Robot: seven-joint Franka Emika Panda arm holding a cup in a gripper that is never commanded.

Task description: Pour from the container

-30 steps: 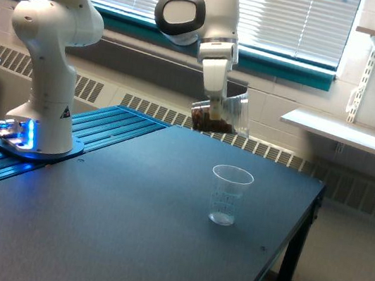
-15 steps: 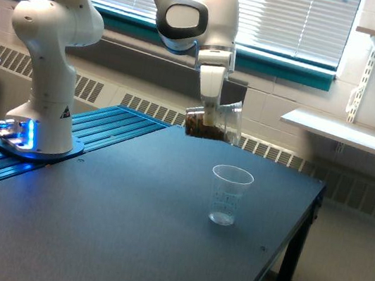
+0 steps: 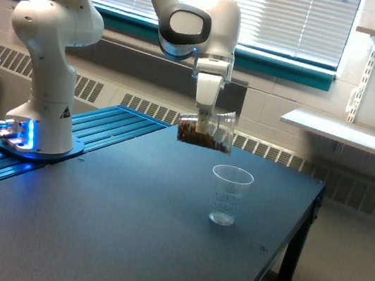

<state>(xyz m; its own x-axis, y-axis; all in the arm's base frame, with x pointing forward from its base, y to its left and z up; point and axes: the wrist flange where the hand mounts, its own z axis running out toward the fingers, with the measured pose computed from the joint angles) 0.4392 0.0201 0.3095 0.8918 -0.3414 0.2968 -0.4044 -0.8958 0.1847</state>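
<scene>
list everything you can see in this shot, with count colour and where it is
container: 1, clear plastic with brown granular bits inside, held in the air above the table, tilted, up and toward the exterior view's left of the measuring cup
measuring cup: 1, clear with printed lines, upright on the table, looks empty, toward the exterior view's right
table: 1, dark top, fills the foreground
window blinds: 1 set, white, along the back wall
shelves: 2, pale, on the wall at the exterior view's right
radiator grille: 1 run, white, low along the back wall
robot arm: 1, white, base at the exterior view's left with blue lights
tool: 1, white, shut on the container
</scene>
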